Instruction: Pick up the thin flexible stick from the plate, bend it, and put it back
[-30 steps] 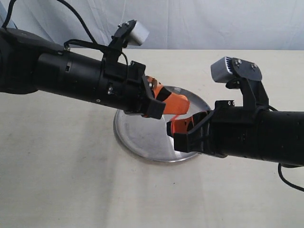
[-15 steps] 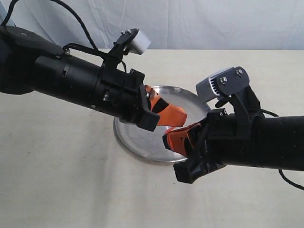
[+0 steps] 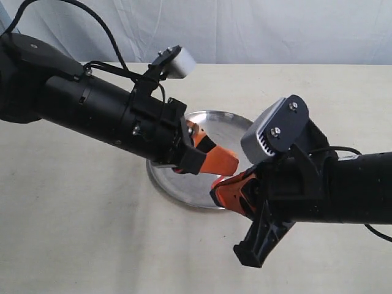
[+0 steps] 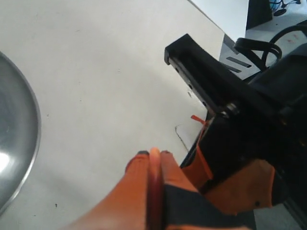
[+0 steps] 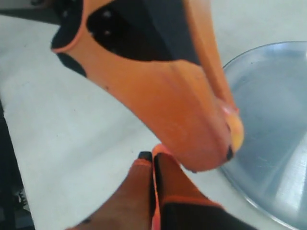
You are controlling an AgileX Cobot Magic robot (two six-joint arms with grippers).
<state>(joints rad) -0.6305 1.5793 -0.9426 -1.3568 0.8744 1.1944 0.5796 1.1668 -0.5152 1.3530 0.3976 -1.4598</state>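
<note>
Backdrop: pale cloth [image 3: 275,30] hangs behind a cream counter [image 3: 92,233].
Left end effector [image 4: 154,160]: clenched, its orange fingers [image 4: 136,175] pressed together with a thin red-orange sliver in the seam.
Right end effector [image 5: 152,160]: likewise clenched, tips just beside the left's, wrist tilted well over on its side.
Thin flexible stick [image 4: 154,154]: apparently pinched by both, held above the counter just beside the plate's rim. The stretch between the two grips is hidden, so its curve cannot be told.
Plate [image 3: 184,193]: bare shiny steel, resting on the counter, nothing seen lying in it.
Done: the stick appears lifted and gripped at two places.
In hand: probably the bend, judging by the tilted right wrist.
Left: complete the bend, lower the stick over the plate, loosen both grips.
</note>
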